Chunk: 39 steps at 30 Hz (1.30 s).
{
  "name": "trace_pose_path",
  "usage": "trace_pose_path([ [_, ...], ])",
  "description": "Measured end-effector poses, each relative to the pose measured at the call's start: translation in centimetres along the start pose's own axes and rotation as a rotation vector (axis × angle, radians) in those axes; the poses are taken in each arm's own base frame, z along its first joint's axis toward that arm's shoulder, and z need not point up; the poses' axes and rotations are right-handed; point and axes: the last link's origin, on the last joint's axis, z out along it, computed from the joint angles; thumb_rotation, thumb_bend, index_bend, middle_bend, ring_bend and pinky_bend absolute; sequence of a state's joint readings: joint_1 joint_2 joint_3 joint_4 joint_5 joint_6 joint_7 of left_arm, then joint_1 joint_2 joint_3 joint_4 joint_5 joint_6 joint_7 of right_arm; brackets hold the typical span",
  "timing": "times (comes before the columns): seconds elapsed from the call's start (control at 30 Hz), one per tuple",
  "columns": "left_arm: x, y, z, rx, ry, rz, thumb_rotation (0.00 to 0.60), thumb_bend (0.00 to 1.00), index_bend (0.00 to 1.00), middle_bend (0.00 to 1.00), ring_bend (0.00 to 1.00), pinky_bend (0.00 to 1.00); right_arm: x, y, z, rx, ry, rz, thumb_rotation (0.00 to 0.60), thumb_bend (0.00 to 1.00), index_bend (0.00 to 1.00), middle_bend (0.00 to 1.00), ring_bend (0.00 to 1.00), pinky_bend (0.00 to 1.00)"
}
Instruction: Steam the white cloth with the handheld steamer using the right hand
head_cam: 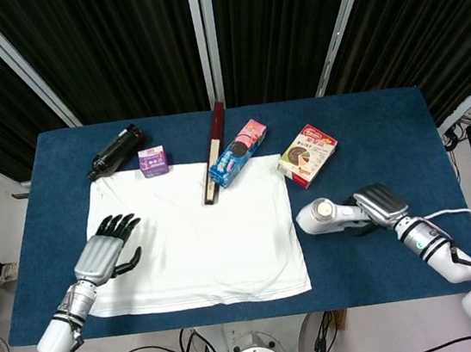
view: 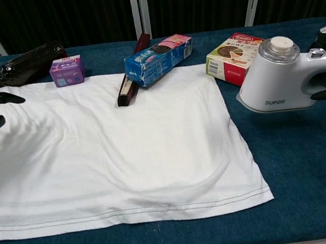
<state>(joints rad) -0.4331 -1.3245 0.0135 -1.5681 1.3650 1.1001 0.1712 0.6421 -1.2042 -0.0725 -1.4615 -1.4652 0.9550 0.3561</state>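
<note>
Right hand (head_cam: 380, 205), silver shell with black fingers, wraps the handle of the handheld steamer (view: 280, 79): glossy white plastic, rounded body, flat cap on top, grey lettering on the side. Steamer is off the white cloth (head_cam: 193, 236), just beside its right edge, over bare blue table (head_cam: 370, 141). Cloth is thin, smooth fabric, roughly rectangular, stitched hem along the near edge, soft wrinkles, lying flat. Left hand (head_cam: 103, 251) holds nothing, fingers spread, at the cloth's left edge. Along the cloth's far edge: dark glossy bottle (head_cam: 116, 151), small purple carton (head_cam: 154, 161), long maroon box (head_cam: 214, 152), blue-pink biscuit pack (head_cam: 238, 153), red-green cardboard cookie box (head_cam: 307, 155).
</note>
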Motion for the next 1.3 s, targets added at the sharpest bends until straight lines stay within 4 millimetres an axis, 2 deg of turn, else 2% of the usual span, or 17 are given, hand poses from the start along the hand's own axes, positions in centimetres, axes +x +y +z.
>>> trace_pose_path([
  [0.1, 0.3, -0.8, -0.5, 0.030, 0.014, -0.017, 0.031, 0.37, 0.06, 0.03, 0.00, 0.00, -0.6, 1.4, 0.7, -0.048, -0.020, 0.014, 0.600, 0.52, 0.98, 0.95, 0.90, 0.62],
  [0.23, 0.4, -1.5, -1.0, 0.053, 0.019, -0.024, 0.030, 0.37, 0.06, 0.03, 0.00, 0.00, -1.4, 2.2, 1.4, -0.071, -0.039, 0.047, 0.600, 0.42, 0.88, 0.91, 0.80, 0.56],
  [0.3, 0.4, -1.7, -1.1, 0.059, 0.021, -0.027, 0.031, 0.37, 0.06, 0.03, 0.00, 0.00, -1.5, 2.3, 1.7, -0.071, -0.042, 0.061, 0.600, 0.38, 0.81, 0.86, 0.72, 0.53],
  [0.37, 0.5, -1.8, -1.2, 0.062, 0.023, -0.030, 0.031, 0.37, 0.06, 0.03, 0.00, 0.00, -1.5, 2.3, 1.8, -0.067, -0.044, 0.060, 0.600, 0.32, 0.69, 0.78, 0.63, 0.49],
  [0.5, 0.6, -1.8, -1.3, 0.061, 0.024, -0.029, 0.033, 0.37, 0.06, 0.03, 0.00, 0.00, -1.4, 2.4, 1.7, -0.072, -0.043, 0.048, 0.600, 0.25, 0.55, 0.67, 0.51, 0.45],
  [0.6, 0.5, -1.8, -1.2, 0.060, 0.021, -0.028, 0.032, 0.37, 0.06, 0.03, 0.00, 0.00, -1.4, 2.5, 1.4, -0.082, -0.051, 0.045, 0.600, 0.20, 0.41, 0.55, 0.40, 0.41],
  [0.73, 0.6, -1.9, -1.2, 0.064, 0.023, -0.029, 0.033, 0.37, 0.06, 0.03, 0.00, 0.00, -1.2, 2.6, 1.0, -0.098, -0.051, 0.047, 0.600, 0.17, 0.20, 0.39, 0.25, 0.29],
  [0.87, 0.8, -2.1, -1.3, 0.072, 0.032, -0.034, 0.035, 0.37, 0.06, 0.03, 0.00, 0.00, -0.8, 2.6, 0.7, -0.108, -0.028, 0.052, 0.600, 0.15, 0.05, 0.25, 0.13, 0.18],
  [1.03, 1.3, -3.0, -1.8, 0.098, 0.052, -0.036, 0.045, 0.37, 0.06, 0.03, 0.00, 0.00, 0.1, 2.6, 0.0, -0.110, 0.023, 0.053, 0.600, 0.15, 0.00, 0.15, 0.05, 0.12],
  [1.17, 2.3, -4.5, -2.6, 0.148, 0.096, -0.048, 0.058, 0.37, 0.06, 0.03, 0.00, 0.00, 1.5, 2.8, -1.2, -0.109, 0.099, 0.047, 0.600, 0.16, 0.00, 0.14, 0.05, 0.12],
  [1.3, 3.8, -6.8, -4.1, 0.226, 0.174, -0.064, 0.096, 0.37, 0.06, 0.03, 0.00, 0.00, 3.6, 3.0, -3.3, -0.110, 0.228, 0.010, 0.600, 0.15, 0.00, 0.14, 0.05, 0.13],
])
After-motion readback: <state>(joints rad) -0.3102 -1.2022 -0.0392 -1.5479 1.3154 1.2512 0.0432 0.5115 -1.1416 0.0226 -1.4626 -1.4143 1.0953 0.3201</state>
